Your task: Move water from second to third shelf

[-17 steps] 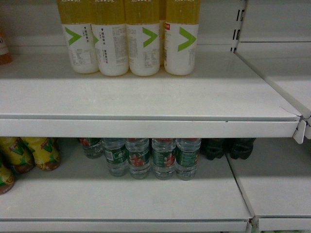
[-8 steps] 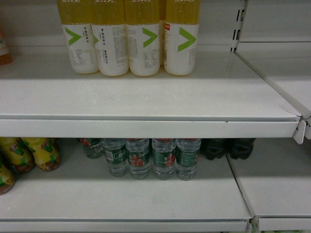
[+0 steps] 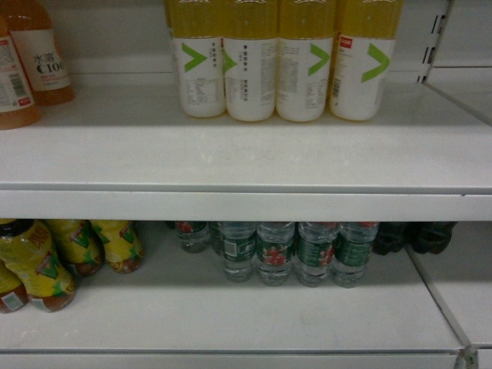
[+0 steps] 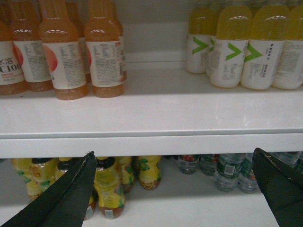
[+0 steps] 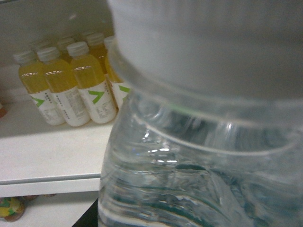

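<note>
**Head view shifted left; water bottle fills right wrist view**

Since the earlier frame, the head camera has panned left: the yellow bottles (image 3: pixel 280 61) now sit toward 1 o'clock, and orange bottles (image 3: pixel 31 61) appear at 10 o'clock. Water (image 3: pixel 296 250) stands in a row on the lower shelf (image 3: pixel 231 315) at 5 o'clock. A water bottle (image 5: pixel 199 156) fills the right wrist view; its grip cannot be determined. The left fingers (image 4: pixel 61 198) are spread apart, holding nothing.

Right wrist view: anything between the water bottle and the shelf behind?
Nothing visible. The water bottle fills the foreground; the shelf front is bare, with yellow drink bottles standing further back.
</note>
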`<state>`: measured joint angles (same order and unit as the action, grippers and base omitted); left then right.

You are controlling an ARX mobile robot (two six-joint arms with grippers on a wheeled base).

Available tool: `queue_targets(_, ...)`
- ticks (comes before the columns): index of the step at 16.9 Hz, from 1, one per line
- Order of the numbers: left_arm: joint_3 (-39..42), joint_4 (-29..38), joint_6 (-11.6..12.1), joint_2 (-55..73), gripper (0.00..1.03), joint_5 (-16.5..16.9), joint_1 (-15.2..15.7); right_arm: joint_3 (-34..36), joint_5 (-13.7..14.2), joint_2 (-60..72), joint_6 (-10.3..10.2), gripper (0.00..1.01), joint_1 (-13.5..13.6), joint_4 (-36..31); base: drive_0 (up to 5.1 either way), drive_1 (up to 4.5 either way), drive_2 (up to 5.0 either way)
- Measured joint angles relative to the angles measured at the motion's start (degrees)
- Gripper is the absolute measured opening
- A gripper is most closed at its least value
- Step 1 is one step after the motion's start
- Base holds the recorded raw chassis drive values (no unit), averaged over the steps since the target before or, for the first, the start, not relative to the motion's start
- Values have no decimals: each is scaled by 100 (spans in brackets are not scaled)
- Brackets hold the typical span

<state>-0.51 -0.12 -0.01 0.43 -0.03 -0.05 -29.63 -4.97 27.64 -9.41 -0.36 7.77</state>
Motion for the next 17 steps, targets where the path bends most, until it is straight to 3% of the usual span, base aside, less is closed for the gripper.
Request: queue_targets(17,0,7,2,0,98,0,0,0,-13,-11,0,43,0,4,-478,236,236)
